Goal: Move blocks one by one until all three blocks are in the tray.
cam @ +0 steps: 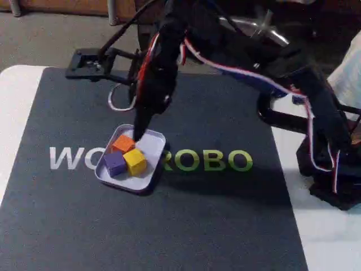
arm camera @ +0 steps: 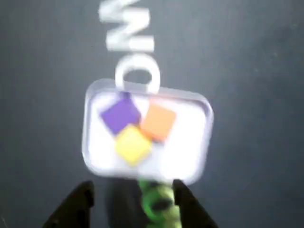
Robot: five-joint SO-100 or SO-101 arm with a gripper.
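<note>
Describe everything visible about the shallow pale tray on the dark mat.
The shallow pale lavender-white tray is rectangular with rounded corners and a low rim, plastic by its look. It lies flat on the dark grey mat, turned askew, covering part of the printed lettering. Inside sit the small purple cube, yellow cube and orange cube, clustered close together. The black gripper hangs above one edge, open; no contact with the tray shows.

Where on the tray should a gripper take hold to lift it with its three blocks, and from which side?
Grip the tray by its low rim along the bare stretch right of the yellow block in the wrist view, from above, one jaw inside, one outside. The rim is the only raised edge, and the blocks crowd the other half.
</note>
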